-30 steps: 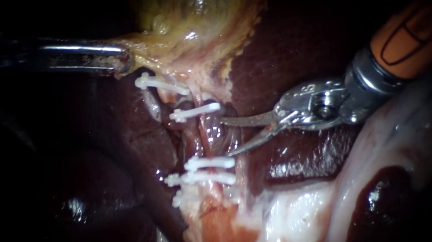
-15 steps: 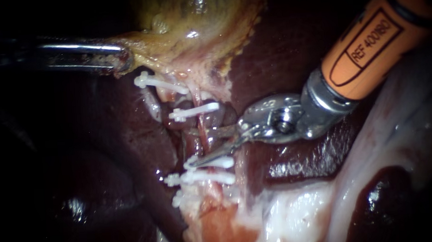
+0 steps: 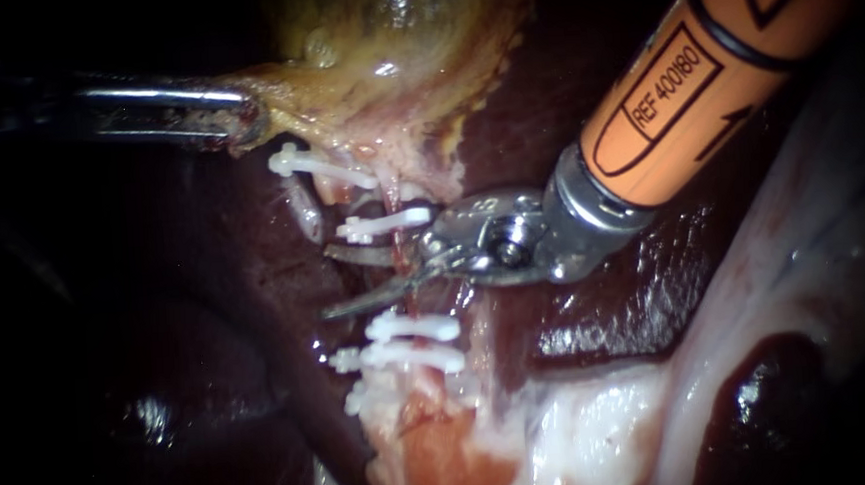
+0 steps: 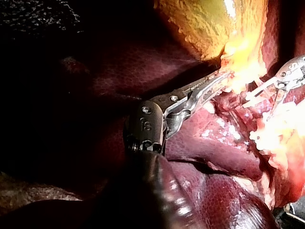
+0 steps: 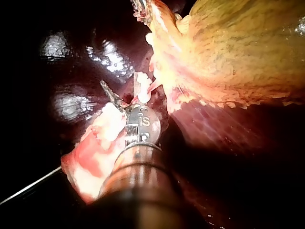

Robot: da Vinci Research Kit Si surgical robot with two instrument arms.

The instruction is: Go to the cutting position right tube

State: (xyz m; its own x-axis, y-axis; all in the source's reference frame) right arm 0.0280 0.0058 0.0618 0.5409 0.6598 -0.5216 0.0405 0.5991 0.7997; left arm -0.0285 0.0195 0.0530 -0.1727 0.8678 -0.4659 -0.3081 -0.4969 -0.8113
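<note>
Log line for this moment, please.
left instrument: jaws shut on gallbladder | right instrument: blades open across tube between clips | stage: at cutting position

The endoscope sits close to the tissue, facing the tubes (image 3: 408, 304) and their clips (image 3: 391, 222). My left instrument (image 3: 245, 124) enters from its left, my right instrument (image 3: 328, 282) from its upper right. Each wrist camera rides on my arm and looks forward along its own shaft, very near. All three views share the gallbladder (image 3: 390, 35) edge and the clips.
</note>
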